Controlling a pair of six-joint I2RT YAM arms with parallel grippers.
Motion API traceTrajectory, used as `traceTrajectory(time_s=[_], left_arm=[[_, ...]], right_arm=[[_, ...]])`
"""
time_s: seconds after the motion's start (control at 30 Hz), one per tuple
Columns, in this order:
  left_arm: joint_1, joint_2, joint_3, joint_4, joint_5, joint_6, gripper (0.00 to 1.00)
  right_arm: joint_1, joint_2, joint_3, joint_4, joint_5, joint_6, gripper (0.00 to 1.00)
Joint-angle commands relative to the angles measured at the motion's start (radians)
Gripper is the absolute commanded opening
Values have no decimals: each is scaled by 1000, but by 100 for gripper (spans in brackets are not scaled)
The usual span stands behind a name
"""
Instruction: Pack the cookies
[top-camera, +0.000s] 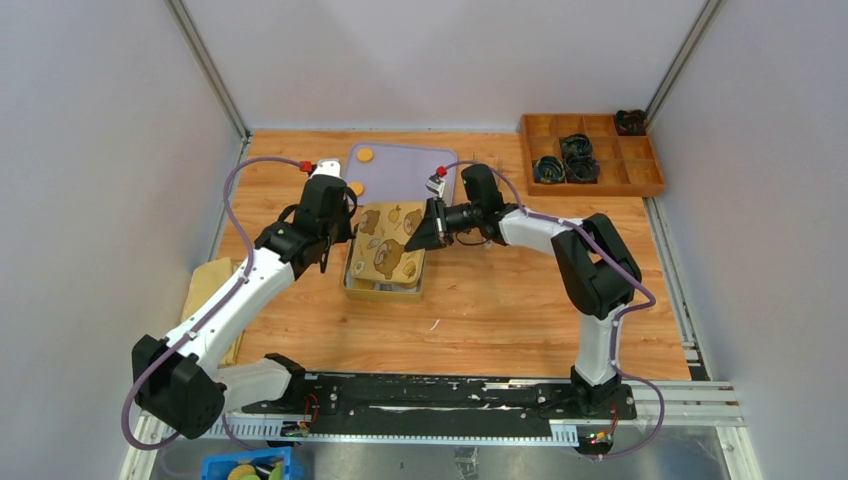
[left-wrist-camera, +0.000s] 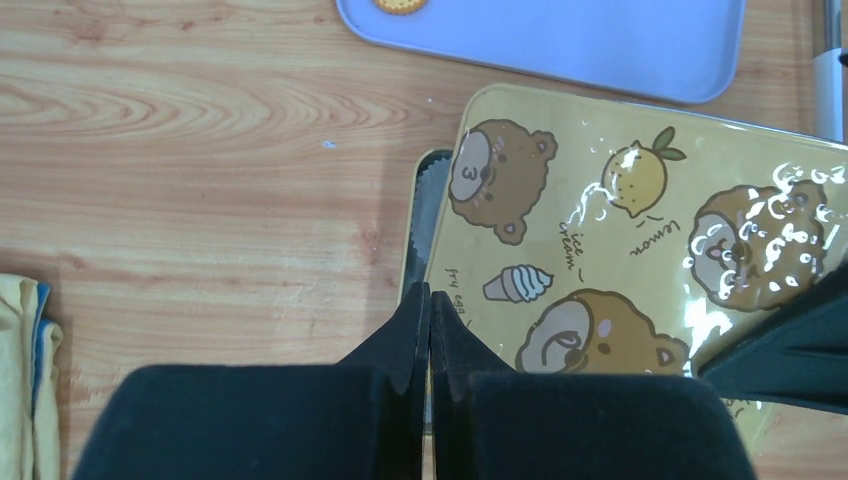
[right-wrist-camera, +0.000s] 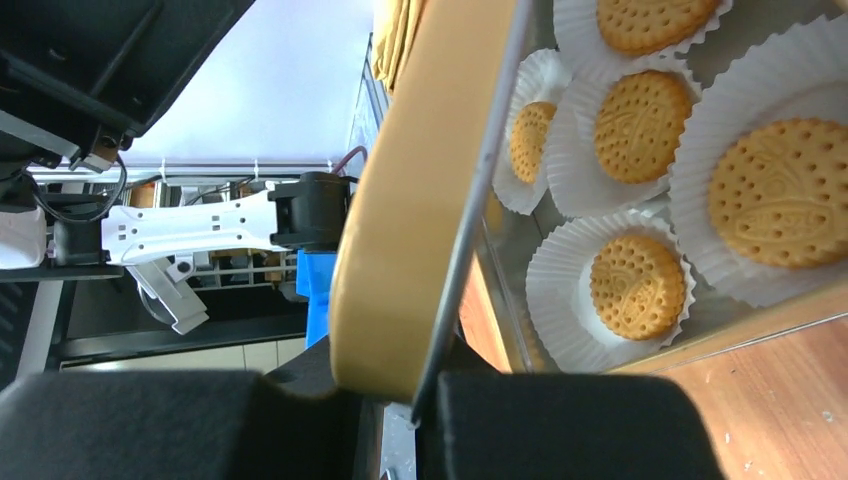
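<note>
Several cookies (right-wrist-camera: 780, 190) lie in white paper liners inside an open metal tin (right-wrist-camera: 720, 330). The tin's yellow bear-print lid (top-camera: 390, 245) rests tilted over the tin (top-camera: 385, 290). My right gripper (top-camera: 418, 240) is shut on the lid's right rim (right-wrist-camera: 420, 180), at the gripper's fingertips (right-wrist-camera: 400, 385). My left gripper (left-wrist-camera: 430, 300) is shut, holds nothing, and points at the lid's left edge (left-wrist-camera: 620, 230). In the top view that gripper (top-camera: 347, 232) is beside the tin. One cookie (top-camera: 365, 154) lies on the lilac tray (top-camera: 410, 165); another (top-camera: 356, 188) shows partly behind the left wrist.
A wooden compartment box (top-camera: 590, 150) with dark items stands at the back right. A yellow cloth (top-camera: 215, 280) lies at the left table edge, also in the left wrist view (left-wrist-camera: 25, 370). A blue bin (top-camera: 245, 465) sits below the near edge.
</note>
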Motion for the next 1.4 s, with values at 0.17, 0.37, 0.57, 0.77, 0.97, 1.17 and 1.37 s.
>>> traceTrajectory(time_s=[0.17,0.37,0.57,0.77,0.97,1.17,1.37], left_arm=[[-3,-5,-8,33,2,4,0],[-3,-10,5,33,17,7,0],[-3,-14,11,30,10,9,0],[-3,-14,14,28,3,9,0],[-3,-20,13,22,-11,13,0],[-3,-23,11,18,-20,17,0],[-3,-15,7,26,-8,13,0]], right_arm=[[18,0,13,27,4,55,0],[29,-107,106,-115,40,-4,0],[33,-94,157,-95,9,52,0],[64,11,126,41,-14,146,0],[75,92,132,135,-24,207,0],[74,100,79,160,-34,238,0],[67,86,-7,108,-32,202,0]])
